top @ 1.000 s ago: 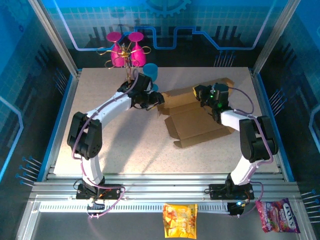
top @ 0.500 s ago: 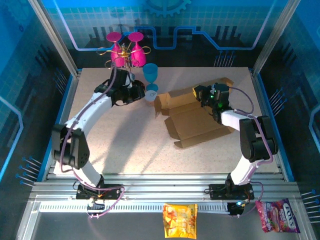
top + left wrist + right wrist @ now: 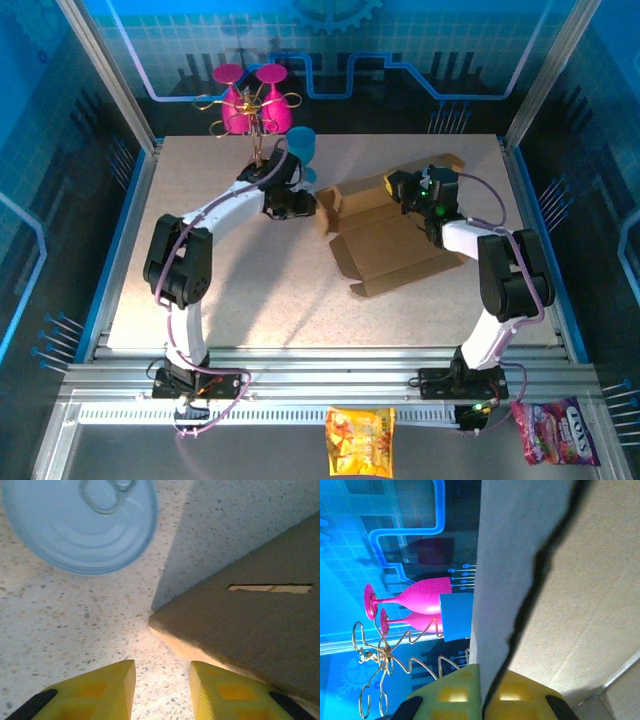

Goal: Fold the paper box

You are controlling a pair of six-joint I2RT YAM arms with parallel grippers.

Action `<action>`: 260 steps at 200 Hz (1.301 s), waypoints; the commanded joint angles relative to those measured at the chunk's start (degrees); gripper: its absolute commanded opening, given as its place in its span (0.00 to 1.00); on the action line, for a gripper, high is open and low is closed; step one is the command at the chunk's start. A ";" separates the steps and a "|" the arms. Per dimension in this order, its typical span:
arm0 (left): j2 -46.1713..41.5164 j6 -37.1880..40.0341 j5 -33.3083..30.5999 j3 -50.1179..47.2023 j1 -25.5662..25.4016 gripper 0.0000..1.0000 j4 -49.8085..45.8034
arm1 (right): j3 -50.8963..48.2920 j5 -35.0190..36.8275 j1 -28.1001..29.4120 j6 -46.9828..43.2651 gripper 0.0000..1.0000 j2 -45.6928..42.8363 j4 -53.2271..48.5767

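Observation:
The paper box [image 3: 395, 245] is a brown cardboard sheet lying mostly flat right of the table's middle, with its left flap [image 3: 327, 208] raised. My left gripper [image 3: 306, 205] hovers low just left of that flap. In the left wrist view its yellow fingers [image 3: 162, 667] stand open over bare table, and the flap's corner [image 3: 235, 625], with a slot in it, lies just ahead, apart from them. My right gripper [image 3: 402, 190] is shut on the box's rear flap. In the right wrist view the fingers [image 3: 482, 682] pinch the flap's edge [image 3: 512, 570].
Pink glasses on a gold wire rack [image 3: 250, 98] stand at the back left, with a blue cup [image 3: 301, 143] beside them. A pale blue round can top [image 3: 85, 525] lies just beyond my left fingers. Two snack packets [image 3: 360, 440] [image 3: 555, 430] rest on the front rail.
My left gripper swung away to the left, then came back to the box's left flap. The right arm and its grip have not moved.

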 commanded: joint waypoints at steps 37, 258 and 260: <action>-4.23 2.77 3.69 -6.66 -1.37 0.38 10.34 | 1.36 -2.42 -0.38 -1.77 0.00 2.51 -5.97; -2.63 -1.68 -6.90 -10.54 -9.05 0.48 22.76 | 2.30 -2.76 -0.07 -0.71 0.00 1.45 -8.86; -2.63 -1.76 -7.28 -10.67 -9.07 0.47 22.92 | 2.27 -2.70 -0.08 -0.66 0.00 1.41 -8.78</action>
